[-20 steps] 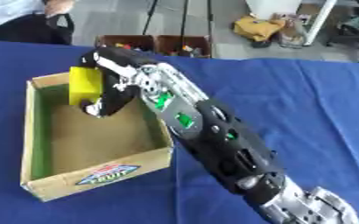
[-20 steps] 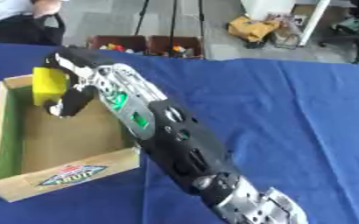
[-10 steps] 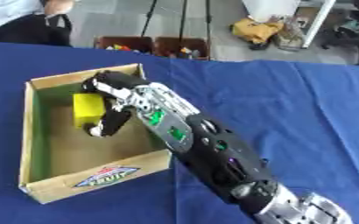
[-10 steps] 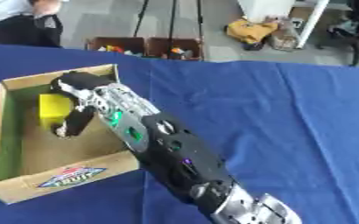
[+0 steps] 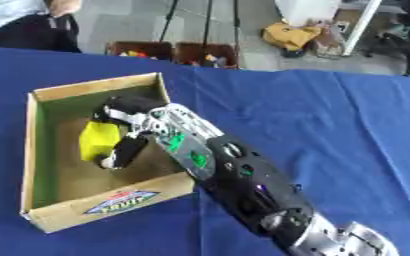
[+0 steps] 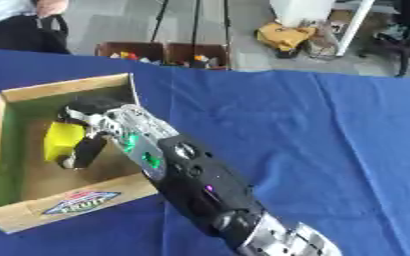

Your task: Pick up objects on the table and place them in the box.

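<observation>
A: Inside the box (image 5: 42, 210), over its left half, the right hand (image 5: 125, 134) has its fingers and thumb curled round a yellow block (image 5: 98, 140). The block sits low in the box, though I cannot tell if it touches the floor.

B: So which step is this?

A: The placing step, I'd judge. The arm comes in from the near right and reaches across the box's right wall, with the block well below the rim.

B: And the next move?

A: Probably to uncurl the fingers so the block drops free, then lift the hand straight up, clear of the right wall, before swinging back out over the cloth (image 5: 331, 130).

B: Counts?

A: 1 box, 1 yellow block, 1 hand at work. The left hand shows in neither view. On the blue cloth around the box I see 0 other objects to pick, at least in what the views cover.

B: Anything else?

A: Beyond the far edge stand 2 bins (image 6: 160, 52) of small coloured things, on the floor and apart from the table.
</observation>
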`<move>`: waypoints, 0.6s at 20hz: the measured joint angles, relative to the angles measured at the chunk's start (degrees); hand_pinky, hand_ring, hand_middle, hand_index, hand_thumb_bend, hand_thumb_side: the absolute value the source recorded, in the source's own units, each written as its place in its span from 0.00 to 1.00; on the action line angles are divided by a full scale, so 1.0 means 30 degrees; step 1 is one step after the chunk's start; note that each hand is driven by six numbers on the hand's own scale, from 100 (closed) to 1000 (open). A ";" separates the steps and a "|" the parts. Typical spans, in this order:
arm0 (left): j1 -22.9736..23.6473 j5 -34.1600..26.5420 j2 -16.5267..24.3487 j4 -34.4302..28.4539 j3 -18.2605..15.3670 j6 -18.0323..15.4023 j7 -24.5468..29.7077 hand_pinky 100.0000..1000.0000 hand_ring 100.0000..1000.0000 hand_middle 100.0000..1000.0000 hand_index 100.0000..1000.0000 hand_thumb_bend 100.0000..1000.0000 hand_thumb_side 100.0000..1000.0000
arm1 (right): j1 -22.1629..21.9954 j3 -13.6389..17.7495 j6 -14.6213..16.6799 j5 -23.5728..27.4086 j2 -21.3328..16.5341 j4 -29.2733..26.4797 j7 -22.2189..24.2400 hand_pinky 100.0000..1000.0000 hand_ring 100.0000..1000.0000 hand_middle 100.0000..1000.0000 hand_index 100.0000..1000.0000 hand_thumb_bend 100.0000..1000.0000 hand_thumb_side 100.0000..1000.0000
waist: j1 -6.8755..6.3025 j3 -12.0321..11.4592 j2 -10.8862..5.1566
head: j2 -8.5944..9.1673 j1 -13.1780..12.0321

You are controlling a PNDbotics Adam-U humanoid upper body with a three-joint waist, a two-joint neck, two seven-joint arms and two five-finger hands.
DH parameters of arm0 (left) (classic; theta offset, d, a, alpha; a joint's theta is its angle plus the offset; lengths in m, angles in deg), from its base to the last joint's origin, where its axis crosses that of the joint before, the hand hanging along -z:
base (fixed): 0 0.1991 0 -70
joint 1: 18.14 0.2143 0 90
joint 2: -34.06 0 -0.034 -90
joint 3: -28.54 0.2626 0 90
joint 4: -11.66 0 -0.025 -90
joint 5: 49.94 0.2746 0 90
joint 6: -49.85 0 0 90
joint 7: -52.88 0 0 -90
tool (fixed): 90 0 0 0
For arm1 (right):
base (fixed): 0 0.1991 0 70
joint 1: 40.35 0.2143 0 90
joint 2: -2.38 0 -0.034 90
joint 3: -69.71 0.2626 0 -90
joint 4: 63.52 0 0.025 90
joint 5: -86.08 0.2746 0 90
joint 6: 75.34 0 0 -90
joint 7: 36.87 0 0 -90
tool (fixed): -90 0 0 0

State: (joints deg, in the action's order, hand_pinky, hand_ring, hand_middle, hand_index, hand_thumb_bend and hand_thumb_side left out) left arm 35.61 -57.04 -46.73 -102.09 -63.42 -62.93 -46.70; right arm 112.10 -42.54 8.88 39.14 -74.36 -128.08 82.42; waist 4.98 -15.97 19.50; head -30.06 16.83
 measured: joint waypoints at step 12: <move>0.0137 0.0008 -0.0002 0.0000 -0.0006 0.0056 -0.0067 0.72 0.91 0.89 0.95 0.00 1.00 | 0.0199 0.1056 0.0270 0.0433 -0.0983 -0.2082 -0.0665 0.83 0.93 0.92 0.92 0.51 0.60 | 0.0000 0.0337 0.0000 | 0.0038 -0.0028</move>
State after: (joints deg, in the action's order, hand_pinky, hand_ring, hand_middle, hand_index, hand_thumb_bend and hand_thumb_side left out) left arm 36.02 -57.02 -46.74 -102.09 -63.44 -62.76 -46.90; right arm 112.70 -39.37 9.69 40.44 -77.31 -134.32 80.42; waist 4.98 -14.96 19.50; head -29.95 16.74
